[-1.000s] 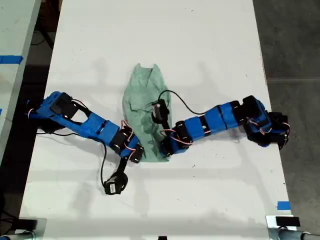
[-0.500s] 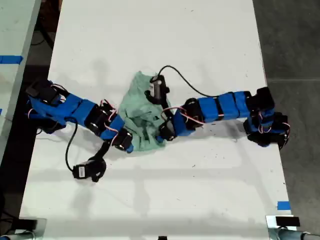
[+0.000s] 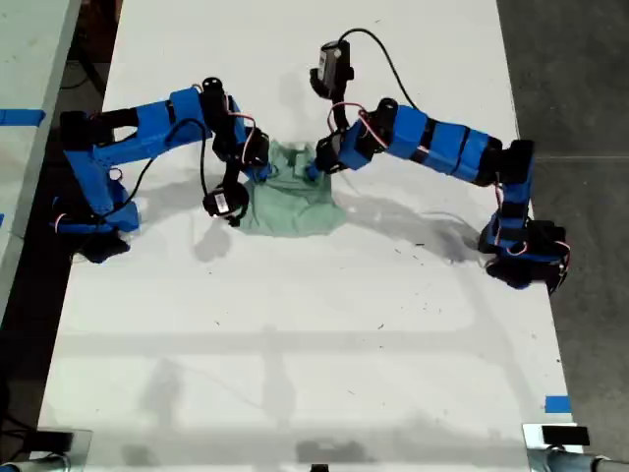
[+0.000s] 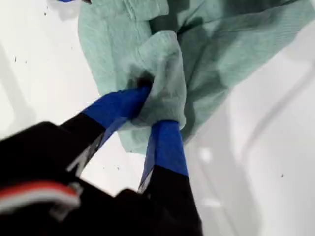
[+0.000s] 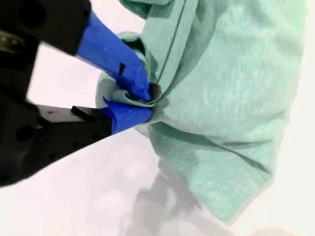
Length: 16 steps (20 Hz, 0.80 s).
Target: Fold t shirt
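Both arms reach in from opposite sides of the exterior view, elbows raised, wrists angled down. My first gripper (image 4: 150,110) is clamped on a fold of the shirt (image 4: 221,54). My second gripper (image 5: 140,101) pinches a bunched shirt edge, jaws nearly closed.

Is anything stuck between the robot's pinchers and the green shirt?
No, nothing visible. My first gripper and my second gripper are each already clamped straight onto a bunch of the t shirt, cloth right against the blue fingers. Around it there is only bare white table.
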Available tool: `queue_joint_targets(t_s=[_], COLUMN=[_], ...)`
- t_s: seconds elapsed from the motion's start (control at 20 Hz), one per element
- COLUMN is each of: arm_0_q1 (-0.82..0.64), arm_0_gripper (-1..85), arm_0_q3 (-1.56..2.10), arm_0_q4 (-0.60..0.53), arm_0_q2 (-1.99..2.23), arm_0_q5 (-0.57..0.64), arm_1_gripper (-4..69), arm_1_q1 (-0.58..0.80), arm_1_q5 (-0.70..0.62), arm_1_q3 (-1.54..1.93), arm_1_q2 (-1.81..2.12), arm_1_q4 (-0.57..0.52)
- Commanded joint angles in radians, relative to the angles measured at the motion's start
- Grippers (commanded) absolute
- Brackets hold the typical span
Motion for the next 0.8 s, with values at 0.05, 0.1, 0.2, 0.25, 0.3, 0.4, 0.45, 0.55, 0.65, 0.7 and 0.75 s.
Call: queue_joint_targets(t_s=[0.05,0.1,0.2,0.25,0.3,0.4,0.45,0.55,0.65,0.7,0.75], arm_0_q1=[-0.140,-0.163,-0.207,-0.236,-0.273,-0.350,-0.365,-0.324,-0.138,-0.025,0.044], arm_0_gripper=[27.8,28.0,27.5,27.0,26.2,23.5,21.1,7.3,1.7,0.9,-0.1], arm_0_q3=[-0.057,-0.057,-0.041,-0.020,0.008,0.098,0.153,0.333,0.586,0.730,0.881], arm_0_q4=[0.026,0.029,0.034,0.035,0.037,0.037,0.037,0.023,-0.051,-0.121,-0.170], arm_0_q2=[0.003,0.011,0.077,0.135,0.207,0.383,0.469,0.675,0.988,1.177,1.355], arm_0_q5=[0.092,0.101,0.130,0.146,0.156,0.164,0.170,0.152,0.029,-0.057,-0.137], arm_1_gripper=[35.4,36.3,37.9,37.4,36.5,32.8,30.0,11.5,1.6,1.6,1.6], arm_1_q1=[0.097,0.118,0.161,0.181,0.198,0.209,0.199,0.138,0.020,-0.055,-0.130], arm_1_q5=[-0.041,-0.043,-0.058,-0.072,-0.084,-0.097,-0.080,-0.006,0.124,0.190,0.265], arm_1_q3=[-0.038,-0.038,-0.035,-0.023,-0.006,0.031,0.086,0.345,0.738,0.931,1.100], arm_1_q2=[0.078,0.091,0.135,0.173,0.213,0.299,0.360,0.543,0.815,0.971,1.120], arm_1_q4=[-0.017,0.002,0.061,0.094,0.124,0.209,0.253,0.299,0.227,0.163,0.112])
